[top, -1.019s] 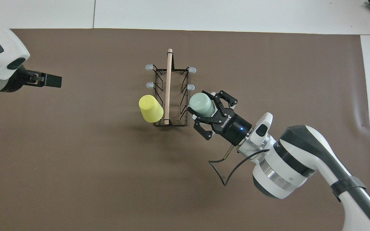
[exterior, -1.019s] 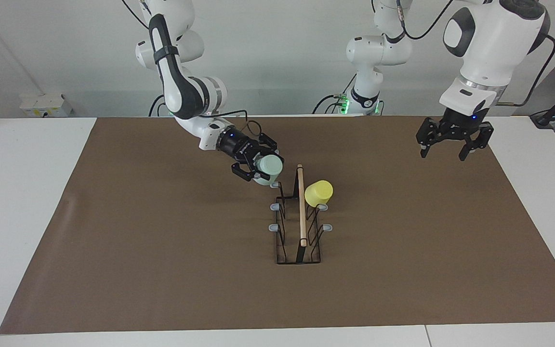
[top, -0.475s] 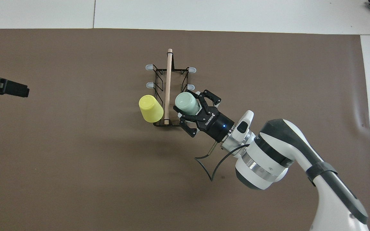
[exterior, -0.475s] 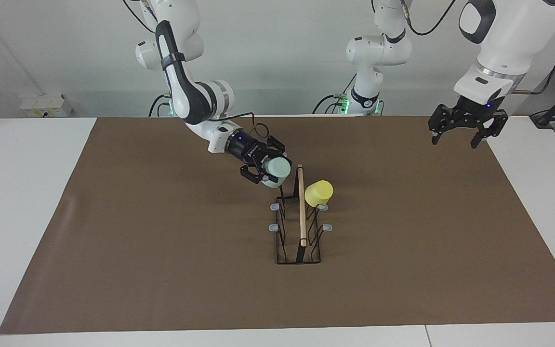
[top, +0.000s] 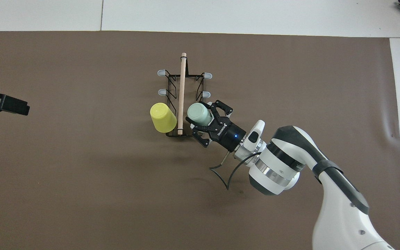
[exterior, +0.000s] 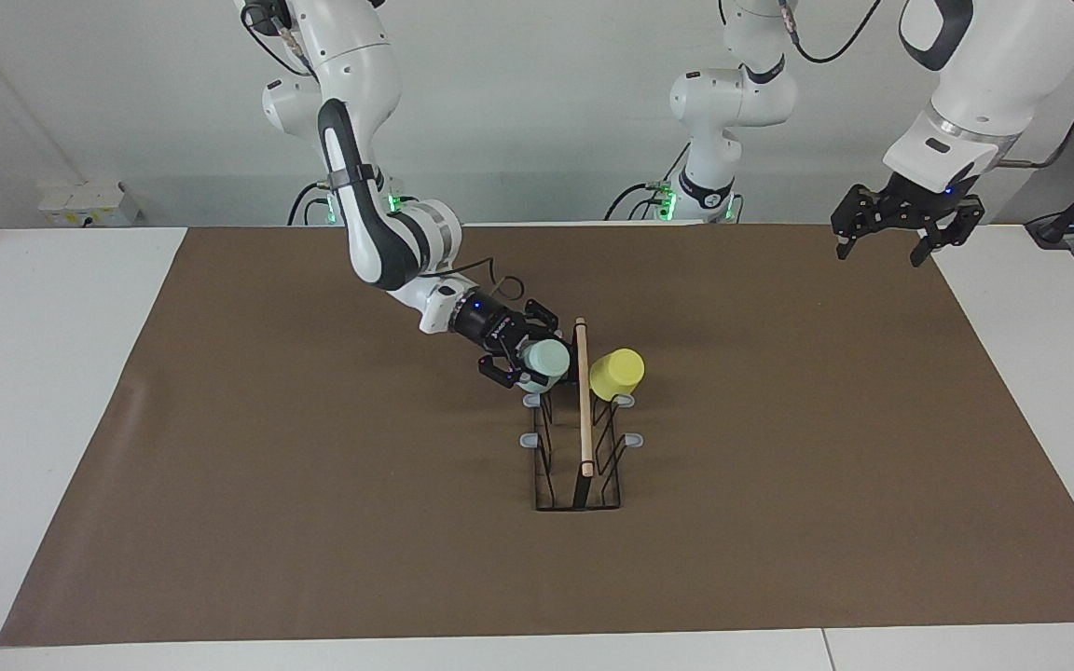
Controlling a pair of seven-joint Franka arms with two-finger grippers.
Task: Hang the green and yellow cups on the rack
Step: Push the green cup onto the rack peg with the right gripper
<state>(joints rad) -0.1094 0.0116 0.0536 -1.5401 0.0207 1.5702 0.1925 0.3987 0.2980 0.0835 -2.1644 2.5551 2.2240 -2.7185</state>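
Smooth tapered green cup (exterior: 548, 358) meets wire rack (exterior: 577, 466).

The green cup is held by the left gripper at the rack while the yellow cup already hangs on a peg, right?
Not quite: the right gripper, not the left, holds the green cup at the rack, as the facing view shows. The yellow cup does hang on a peg; the left gripper waits open, raised.

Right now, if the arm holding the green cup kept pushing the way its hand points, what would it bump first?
Probably the rack: the right gripper aims the green cup at its wooden rod, though depth is unclear.
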